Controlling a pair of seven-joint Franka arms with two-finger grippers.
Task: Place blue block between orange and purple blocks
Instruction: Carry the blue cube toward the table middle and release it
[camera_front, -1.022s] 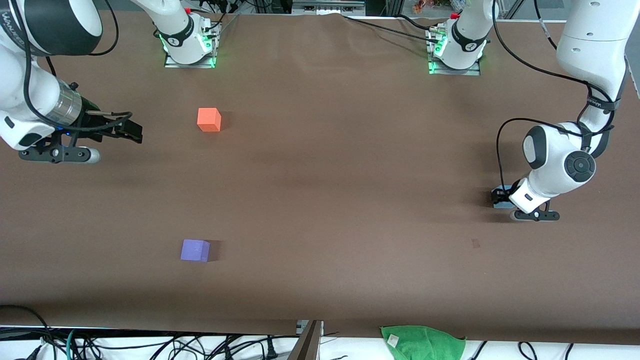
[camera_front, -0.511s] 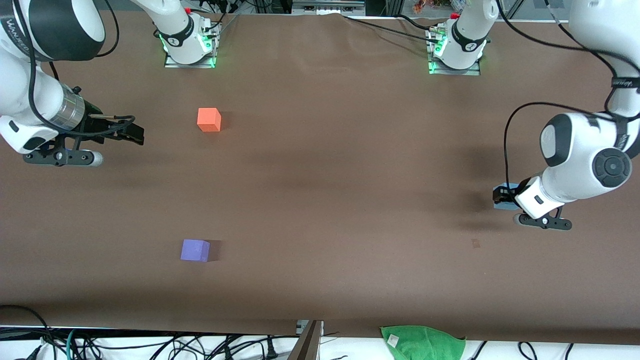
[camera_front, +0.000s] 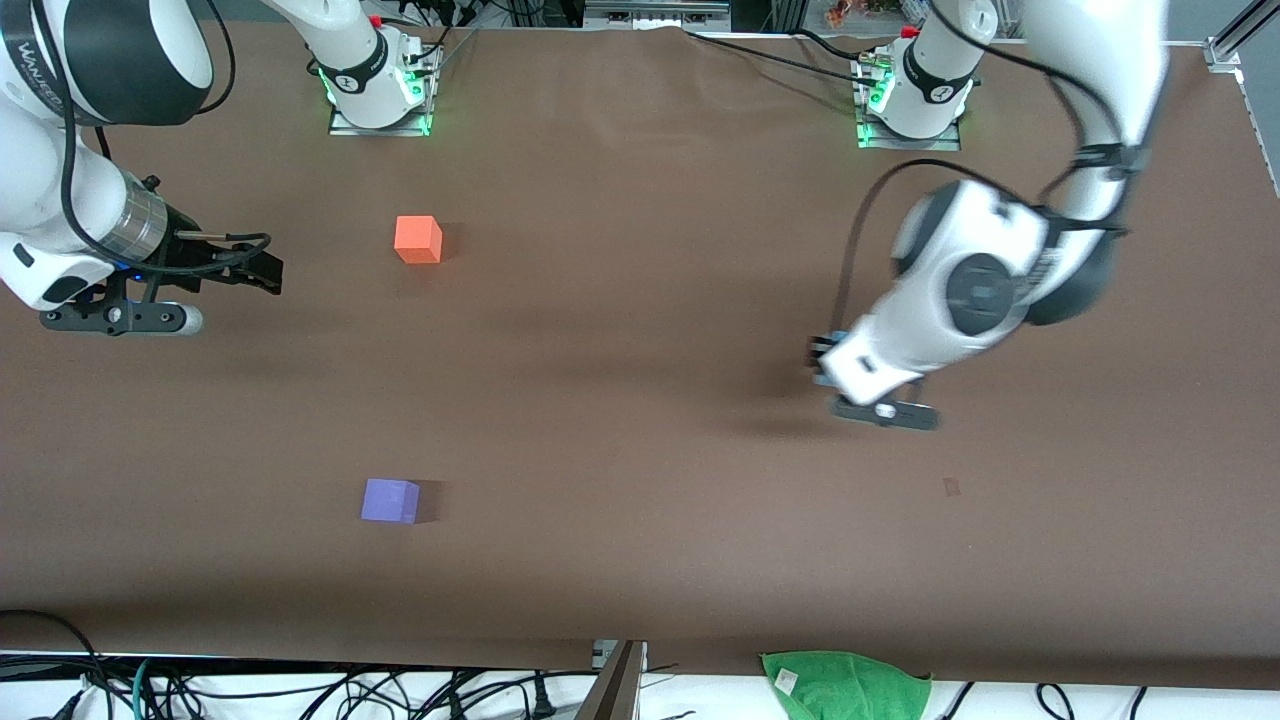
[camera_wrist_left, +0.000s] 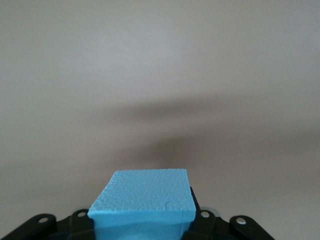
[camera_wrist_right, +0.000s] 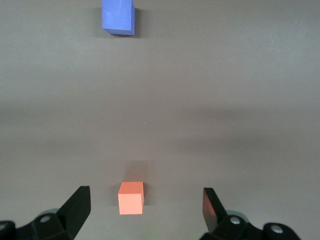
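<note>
Blue block sits pinched between the fingers of my left gripper, carried up in the air over bare brown table toward the right arm's end. From my left wrist view the cube's pebbled sky-blue top face fills the space between the two black fingers, which press on its two sides, and under it there is only blurred table and a soft dark shadow. In the front view just a sliver of blue peeks out at the gripper tip, the rest covered by my white wrist.

Over at the right arm's end my right gripper waits, held above the table with its fingers spread wide, nothing between them. On the clock face of the front view, the orange block lies at about two o'clock from that gripper, well apart from it, resting flat on the table. The purple block lies at six o'clock from the orange one, nearer to the front camera, also flat on the table, with open brown surface between the two. My right wrist view shows the same pair in one line: the orange block between my open fingertips and the purple block farther along.

My loaded left gripper is at roughly three o'clock from that open gap, well apart from both cubes.
</note>
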